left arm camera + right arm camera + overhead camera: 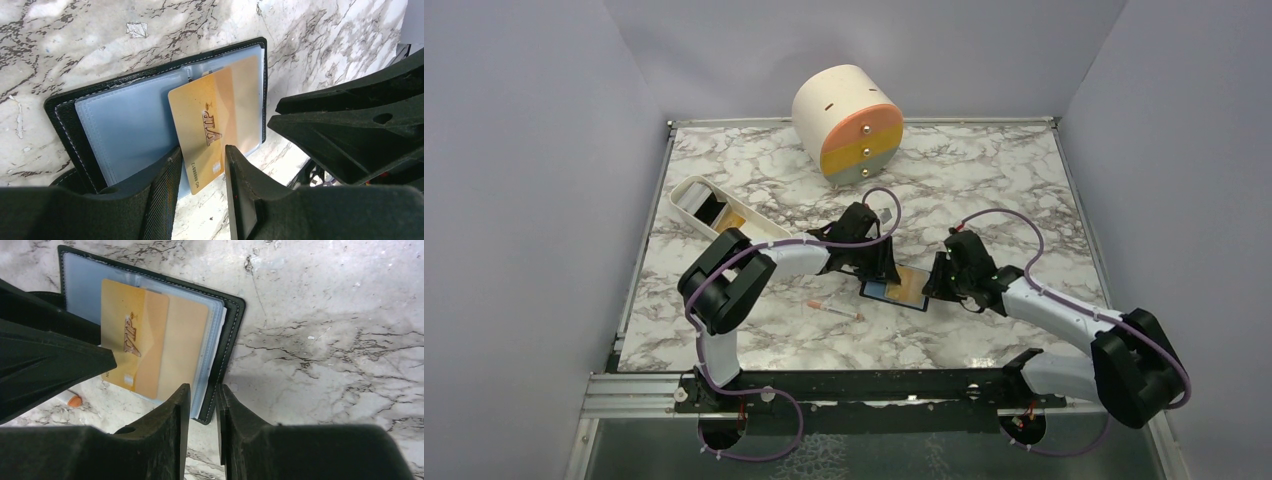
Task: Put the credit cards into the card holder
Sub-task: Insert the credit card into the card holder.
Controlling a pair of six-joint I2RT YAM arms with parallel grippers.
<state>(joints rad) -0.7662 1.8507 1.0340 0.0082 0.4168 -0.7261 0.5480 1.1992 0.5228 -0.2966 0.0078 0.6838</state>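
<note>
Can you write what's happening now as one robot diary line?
gold card: partly in card holder | left pincer: open over card | right pincer: closing at card holder edge

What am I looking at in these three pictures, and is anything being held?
Two robot arms are bolted at the near edge of the table. The wide picture comes from a fixed camera above and behind them; the other two come from wrist cameras, looking past each arm's own fingers. On the marble lie an open black card holder, a white tray, a round drawer box and a thin stick. A gold card sits partly inside a holder pocket. The left gripper stands open around the card's outer end; the right gripper is closing at the holder's edge.
</note>
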